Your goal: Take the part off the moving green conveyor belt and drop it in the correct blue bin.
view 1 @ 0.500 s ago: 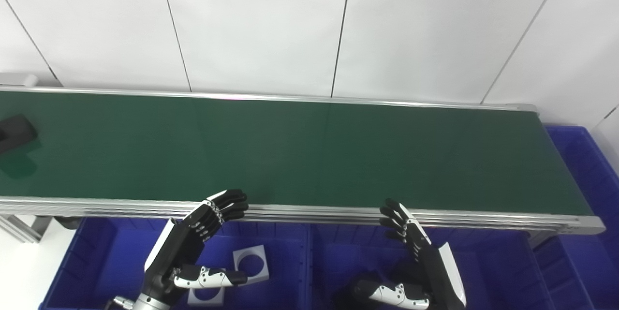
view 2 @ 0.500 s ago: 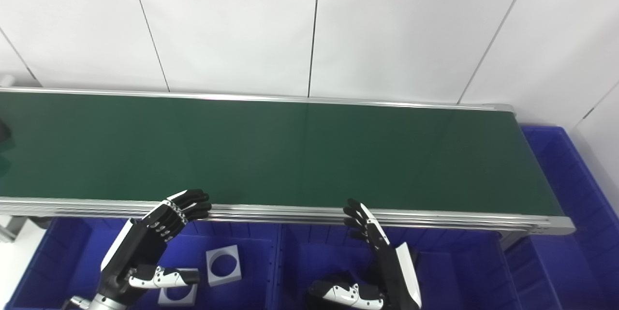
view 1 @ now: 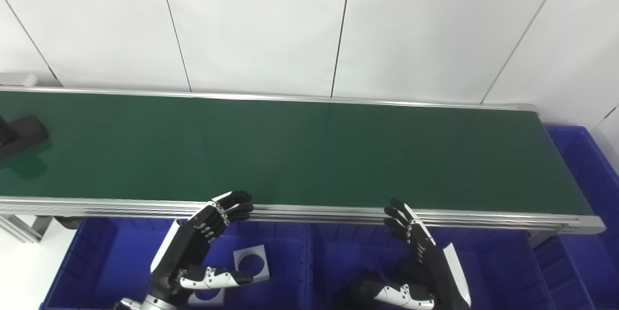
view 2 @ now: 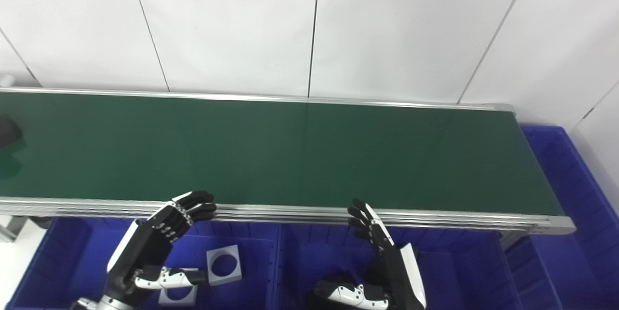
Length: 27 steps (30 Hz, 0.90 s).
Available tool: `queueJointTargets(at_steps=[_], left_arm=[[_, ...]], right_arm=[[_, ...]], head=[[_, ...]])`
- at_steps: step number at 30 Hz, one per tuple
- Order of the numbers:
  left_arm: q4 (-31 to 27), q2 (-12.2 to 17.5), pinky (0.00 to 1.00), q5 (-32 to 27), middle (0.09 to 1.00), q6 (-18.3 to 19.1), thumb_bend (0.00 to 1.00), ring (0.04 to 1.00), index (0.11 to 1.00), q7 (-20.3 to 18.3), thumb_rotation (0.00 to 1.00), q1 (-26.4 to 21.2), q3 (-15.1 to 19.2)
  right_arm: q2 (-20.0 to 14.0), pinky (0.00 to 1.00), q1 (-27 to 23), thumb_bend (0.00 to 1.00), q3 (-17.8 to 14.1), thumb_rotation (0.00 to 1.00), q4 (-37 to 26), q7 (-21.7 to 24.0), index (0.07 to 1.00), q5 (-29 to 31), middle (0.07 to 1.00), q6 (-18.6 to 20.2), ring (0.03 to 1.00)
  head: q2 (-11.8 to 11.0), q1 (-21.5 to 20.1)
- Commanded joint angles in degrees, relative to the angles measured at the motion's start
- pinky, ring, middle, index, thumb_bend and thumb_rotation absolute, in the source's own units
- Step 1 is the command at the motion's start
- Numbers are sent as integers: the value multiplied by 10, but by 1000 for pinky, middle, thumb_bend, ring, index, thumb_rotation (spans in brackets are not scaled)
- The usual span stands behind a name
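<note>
A black part (view 1: 19, 133) lies on the green conveyor belt (view 1: 300, 150) at its far left, partly cut off by the picture's edge; in the right eye view only its tip (view 2: 7, 132) shows. My left hand (view 1: 196, 247) hovers open over the left blue bin (view 1: 96, 257), fingertips by the belt's front rail. My right hand (view 1: 420, 264) is open above the middle blue bin (view 1: 493, 271), fingers raised near the rail. Neither hand holds anything. Both are far from the black part.
Two grey square pieces with round holes (view 1: 251, 262) (view 2: 178, 293) lie in the left bin. A third blue bin (view 1: 587, 165) stands past the belt's right end. A white panelled wall rises behind the belt. The aluminium rail (view 1: 314, 213) separates the hands from the belt.
The black part has travelled a little to the right along the belt. Both hands have shifted slightly; they stay open.
</note>
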Motion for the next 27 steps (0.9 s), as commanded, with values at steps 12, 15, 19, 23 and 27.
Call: queueJointTargets(at_steps=[12,15,19,23,27], left_arm=[[-8,-25,760,43,806,-23,904,787,793,19,119,4,-12],[-1,-36,756,48,807,-24,905,784,790,21,102,5,-14],[4,-41,738,67,802,-24,915,771,789,31,115,4,-17],[7,-42,724,77,796,-24,931,761,781,41,131,2,-21],[10,-41,730,77,797,-24,938,762,782,43,126,0,-24]], right_arm=[[-21,781,1,954,-18,286,-14,7,921,19,856,-56,828],[-31,794,1,955,-22,325,-14,9,931,18,874,-51,838],[-38,834,-1,943,-23,329,-10,18,958,30,903,-55,869],[-42,845,-5,938,-24,324,4,24,966,39,910,-73,880],[-43,846,-9,942,-25,315,12,27,969,44,914,-82,890]], head=[[-37,80],[-62,122],[-72,132],[-81,135],[-84,134]])
